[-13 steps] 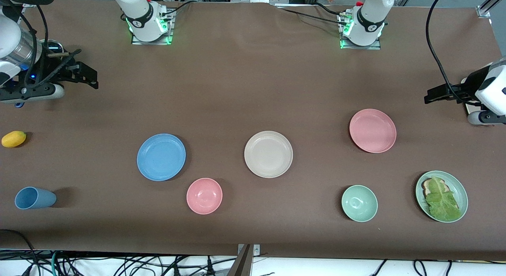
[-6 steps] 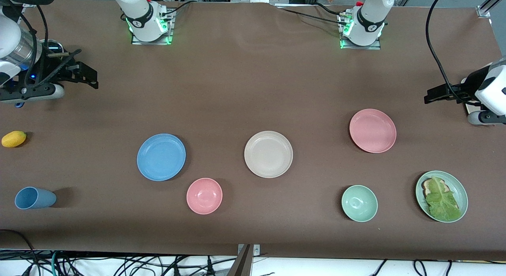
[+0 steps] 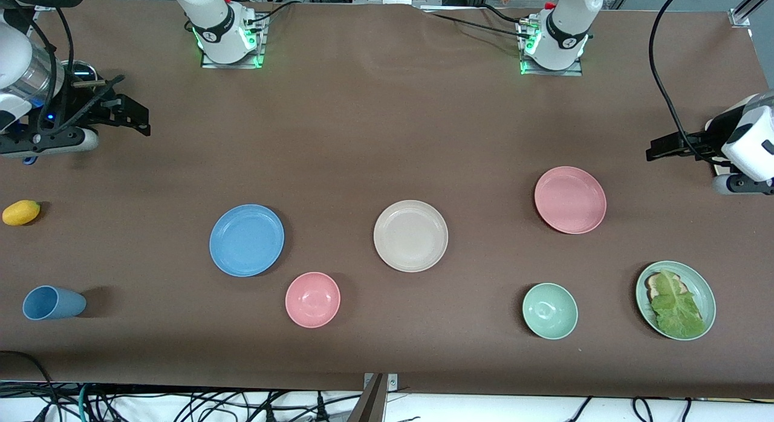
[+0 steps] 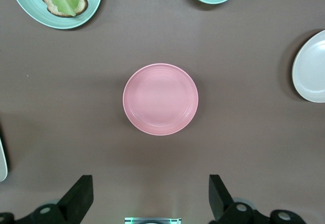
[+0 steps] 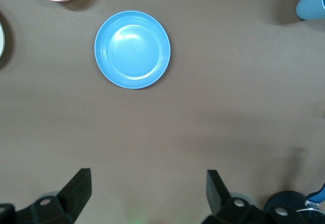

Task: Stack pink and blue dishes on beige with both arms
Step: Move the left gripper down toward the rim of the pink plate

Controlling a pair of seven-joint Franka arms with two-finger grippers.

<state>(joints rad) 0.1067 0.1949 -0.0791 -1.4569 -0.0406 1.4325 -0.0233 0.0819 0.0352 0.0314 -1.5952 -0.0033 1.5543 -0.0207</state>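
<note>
Pink plate point(image 3: 569, 199) lies flat on the desk point(image 3: 387, 138) below the left gripper point(image 4: 147, 198), which is wide open and empty. Blue plate point(image 3: 247, 240) lies below the right gripper point(image 5: 147, 196), likewise spread and empty. Beige plate point(image 3: 410, 235) sits between them.

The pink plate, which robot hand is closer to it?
Left. The left gripper hangs at the left arm's end of the table, just past the pink plate. The right gripper waits at the right arm's end, past the blue plate.

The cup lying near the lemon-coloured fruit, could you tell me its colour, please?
The cup is sky blue, clearest in the front view.
</note>
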